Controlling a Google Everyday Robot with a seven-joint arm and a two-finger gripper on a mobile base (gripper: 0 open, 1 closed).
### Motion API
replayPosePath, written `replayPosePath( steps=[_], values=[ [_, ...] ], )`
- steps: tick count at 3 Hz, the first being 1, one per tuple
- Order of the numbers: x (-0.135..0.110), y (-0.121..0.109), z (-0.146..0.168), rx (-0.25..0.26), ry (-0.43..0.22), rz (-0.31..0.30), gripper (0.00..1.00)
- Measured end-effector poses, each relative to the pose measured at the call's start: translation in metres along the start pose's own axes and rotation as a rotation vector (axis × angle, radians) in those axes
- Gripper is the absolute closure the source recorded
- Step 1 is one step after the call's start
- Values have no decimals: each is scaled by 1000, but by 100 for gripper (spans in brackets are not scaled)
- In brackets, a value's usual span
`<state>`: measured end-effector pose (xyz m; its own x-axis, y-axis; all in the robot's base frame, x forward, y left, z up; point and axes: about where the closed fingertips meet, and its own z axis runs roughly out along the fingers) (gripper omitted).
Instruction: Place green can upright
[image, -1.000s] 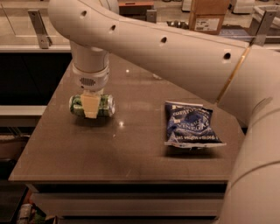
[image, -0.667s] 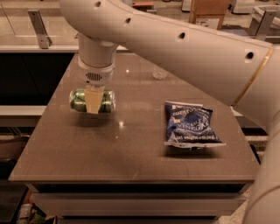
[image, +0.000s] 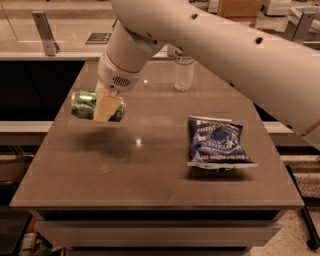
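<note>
The green can lies on its side in the air, held above the left part of the brown table; its shadow falls on the tabletop below. My gripper hangs from the white arm and is shut on the green can, with a pale yellow finger across the can's middle. One end of the can points left, toward the table's left edge.
A blue chip bag lies flat on the right part of the table. A clear plastic water bottle stands at the back centre. A counter with a metal post runs behind the table.
The gripper has lifted the green can off the tabletop; it was lying on the table before and now hangs above it, still on its side. The arm has risen.
</note>
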<state>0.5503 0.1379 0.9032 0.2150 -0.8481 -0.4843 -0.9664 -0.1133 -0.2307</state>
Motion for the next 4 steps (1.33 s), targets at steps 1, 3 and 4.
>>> replayPosePath(
  steps=[1, 3, 4],
  values=[
    [-17, 7, -8, -2, -121, -64, 100],
    [-42, 26, -11, -12, -307, -102, 100],
    [-49, 26, -10, -3, -397, -107, 100]
  ],
)
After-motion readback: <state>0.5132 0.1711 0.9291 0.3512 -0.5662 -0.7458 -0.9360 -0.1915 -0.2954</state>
